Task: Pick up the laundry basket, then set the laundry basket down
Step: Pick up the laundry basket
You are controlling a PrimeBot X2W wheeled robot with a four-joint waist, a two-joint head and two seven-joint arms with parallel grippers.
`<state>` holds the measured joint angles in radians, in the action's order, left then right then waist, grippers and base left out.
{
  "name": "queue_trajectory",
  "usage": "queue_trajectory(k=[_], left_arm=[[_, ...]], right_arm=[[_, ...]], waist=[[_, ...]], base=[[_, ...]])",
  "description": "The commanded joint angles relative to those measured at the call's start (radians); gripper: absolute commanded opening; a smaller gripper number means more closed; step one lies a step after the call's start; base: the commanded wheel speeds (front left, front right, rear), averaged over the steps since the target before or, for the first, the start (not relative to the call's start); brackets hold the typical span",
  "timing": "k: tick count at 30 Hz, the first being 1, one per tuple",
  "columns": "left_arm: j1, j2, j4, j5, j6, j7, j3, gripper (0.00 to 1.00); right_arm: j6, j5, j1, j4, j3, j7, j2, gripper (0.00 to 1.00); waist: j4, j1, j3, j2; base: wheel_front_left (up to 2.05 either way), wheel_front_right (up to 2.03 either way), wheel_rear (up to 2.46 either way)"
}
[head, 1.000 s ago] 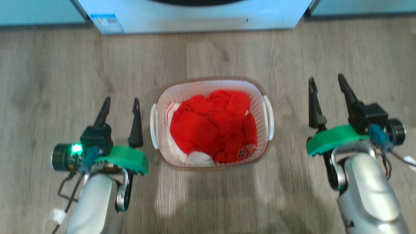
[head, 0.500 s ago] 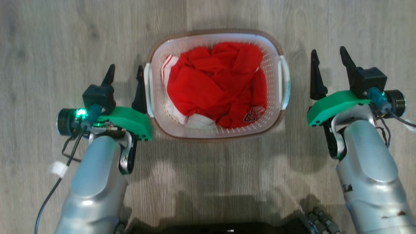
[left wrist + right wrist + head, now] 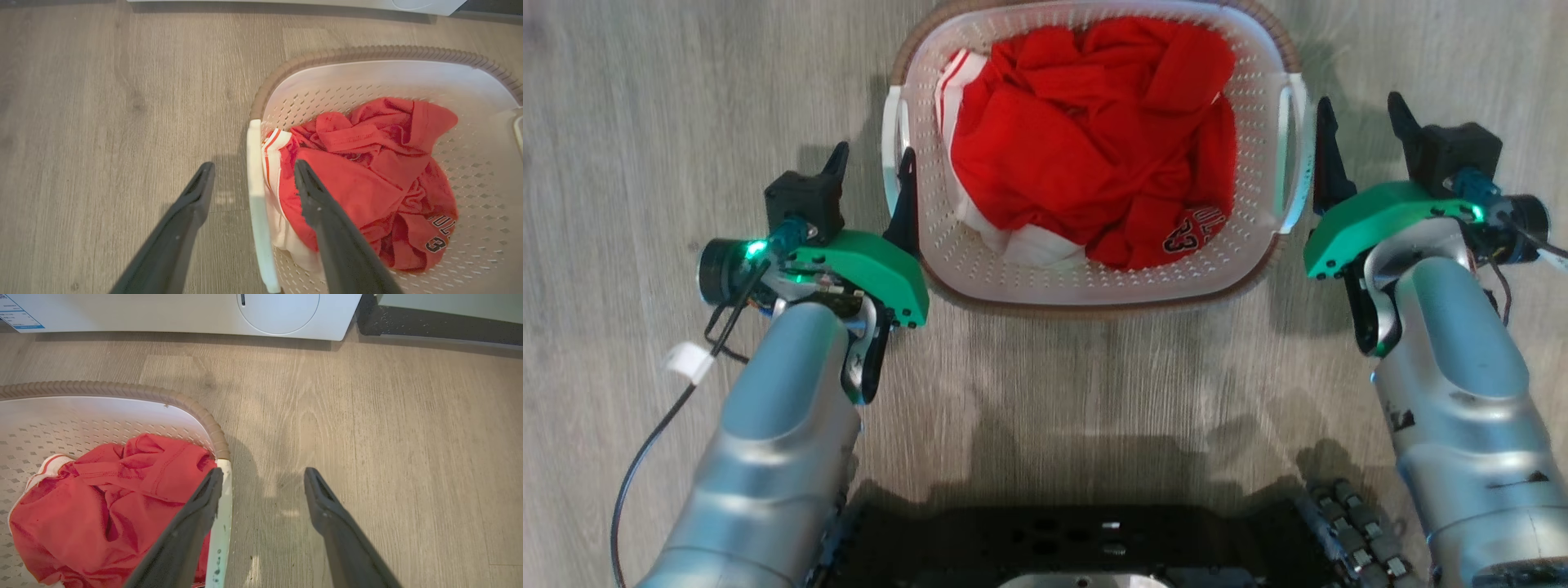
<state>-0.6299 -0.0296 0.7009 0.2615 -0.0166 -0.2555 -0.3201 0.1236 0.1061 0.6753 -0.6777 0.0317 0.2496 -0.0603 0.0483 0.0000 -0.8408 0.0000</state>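
Looking light but flexy, the laundry basket (image 3: pixel 1094 278) is probably best taken by its side handles (image 3: pixel 892 139), with left gripper (image 3: pixel 873 155) and right gripper (image 3: pixel 1359 102) jaws spread open, nothing held.

Grey-brown wood-grain floor (image 3: pixel 645 122) right across, the grain running away from the robot, with pale patches of light on the boards. Sitting on it, at the top middle of the head view, is the laundry basket (image 3: pixel 1029 273): white perforated walls, brown rim band, a white handle on each side (upright, no tilt that I can see). Dark shadows lie on the boards at both its sides and on the near side. Over in the right wrist view, the white washing machine (image 3: pixel 163 314) stands on the same floor, well apart from the basket, with a dark plinth (image 3: pixel 441 324) just beside it. Nearest the head camera, the robot's black base (image 3: pixel 1078 539) covers the bottom strip of floor
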Motion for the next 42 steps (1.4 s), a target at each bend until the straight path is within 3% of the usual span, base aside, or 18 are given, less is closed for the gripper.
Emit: queue_trajectory(k=[1, 17, 31, 33, 34, 35, 36, 37, 38, 39, 41, 42], left_arm=[[0.010, -0.021, -0.001, 0.010, 0.003, -0.006, 0.012, 1.00], [-0.108, -0.021, 0.134, 0.113, 0.011, -0.006, -0.127, 1.00], [-0.161, -0.021, 0.187, 0.210, -0.009, -0.006, -0.235, 0.99], [-0.168, -0.021, 0.194, 0.222, -0.012, -0.006, -0.246, 0.89], [-0.171, -0.021, 0.198, 0.229, -0.014, -0.006, -0.251, 0.80], [-0.174, -0.021, 0.201, 0.235, -0.015, -0.006, -0.255, 0.70], [-0.177, -0.021, 0.204, 0.241, -0.016, -0.006, -0.260, 0.51], [-0.180, -0.021, 0.205, 0.246, -0.018, -0.006, -0.264, 0.44], [-0.182, -0.021, 0.206, 0.250, -0.019, -0.006, -0.269, 0.29], [-0.184, -0.021, 0.206, 0.255, -0.021, -0.006, -0.272, 0.05], [-0.185, -0.021, 0.210, 0.263, -0.025, -0.006, -0.281, 0.00], [-0.185, -0.021, 0.212, 0.268, -0.027, -0.006, -0.287, 0.00]], right_arm=[[0.007, -0.007, -0.020, 0.012, 0.019, 0.012, 0.010, 1.00], [0.007, -0.007, 0.033, -0.075, 0.058, 0.012, 0.010, 1.00], [0.007, 0.001, 0.065, -0.129, 0.069, 0.012, 0.010, 1.00], [0.007, 0.003, 0.069, -0.140, 0.072, 0.012, 0.010, 0.78], [0.007, 0.005, 0.071, -0.146, 0.074, 0.012, 0.010, 0.60], [0.007, 0.007, 0.073, -0.150, 0.075, 0.012, 0.010, 0.50], [0.007, 0.009, 0.075, -0.155, 0.076, 0.012, 0.010, 0.47], [0.007, 0.010, 0.078, -0.160, 0.076, 0.012, 0.010, 0.42], [0.007, 0.010, 0.079, -0.169, 0.078, 0.012, 0.010, 0.36], [0.007, 0.008, 0.082, -0.180, 0.081, 0.012, 0.010, 0.25], [0.007, 0.010, 0.088, -0.200, 0.083, 0.012, 0.010, 0.00], [0.007, 0.010, 0.090, -0.206, 0.083, 0.012, 0.010, 0.00]], waist=[[0.009, 0.0000, -0.026, 0.0000], [0.038, 0.0000, -0.108, 0.0000], [0.047, 0.0000, -0.132, 0.0000], [0.048, 0.0000, -0.134, 0.0000], [0.048, 0.0000, -0.135, 0.0000], [0.048, 0.0000, -0.135, 0.0000], [0.049, 0.0000, -0.136, 0.0000], [0.049, 0.0000, -0.136, 0.0000], [0.049, 0.0000, -0.136, 0.0000], [0.050, 0.0000, -0.135, 0.0000], [0.051, 0.0000, -0.134, 0.0000], [0.051, 0.0000, -0.132, 0.0000]], base=[[0.00, 0.00, 0.00], [0.00, 0.00, 0.00], [0.00, 0.00, 0.00], [0.00, 0.00, 0.00], [0.00, 0.00, 0.00], [0.00, 0.00, 0.00], [0.00, 0.00, 0.00], [0.00, 0.00, 0.00], [0.00, 0.00, 0.00], [0.00, 0.00, 0.00], [0.00, 0.00, 0.00], [0.00, 0.00, 0.00]])
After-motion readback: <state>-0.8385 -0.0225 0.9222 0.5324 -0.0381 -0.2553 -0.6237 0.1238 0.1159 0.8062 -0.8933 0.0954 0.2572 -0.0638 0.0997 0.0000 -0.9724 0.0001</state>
